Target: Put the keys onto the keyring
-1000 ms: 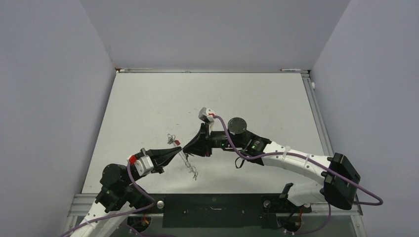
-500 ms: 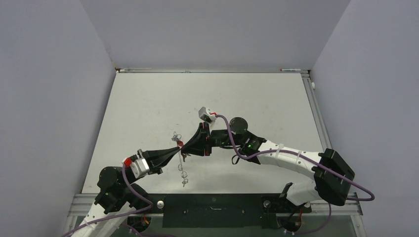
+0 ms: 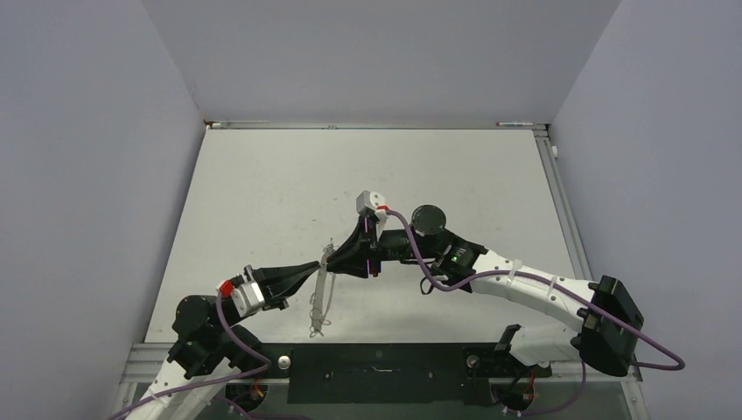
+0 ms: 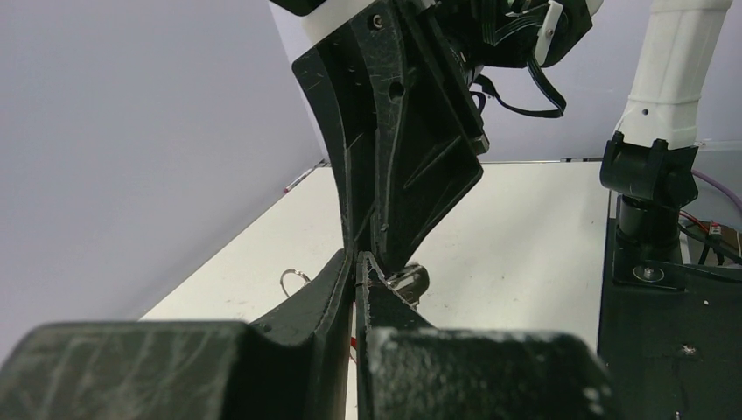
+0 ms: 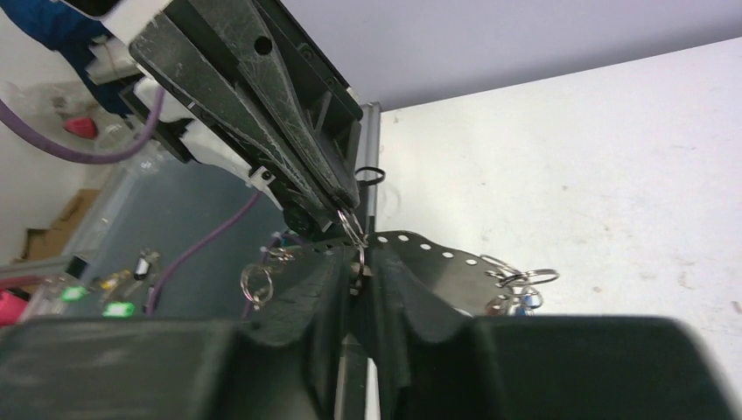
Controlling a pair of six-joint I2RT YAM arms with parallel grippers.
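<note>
Between pale lilac walls (image 3: 87, 131) sits a white table (image 3: 262, 192), a little scuffed, with both arms reaching out over its near half. Tip to tip above it, the left gripper (image 3: 320, 264) and the right gripper (image 3: 335, 257) meet nose to nose. The left jaws are pressed almost together, only a hairline slit showing. From their tips the thin wire of the keyring (image 3: 322, 293) curves straight into the right jaws, which are a little wider apart and opening. Below the meeting jaws the rest of the loop hangs down as a long silver strand, towards the arms' bases. From the right wrist, a blue key (image 5: 526, 300) and a cluster of small rings (image 5: 523, 278) show just right of the right fingers (image 5: 411, 289).
</note>
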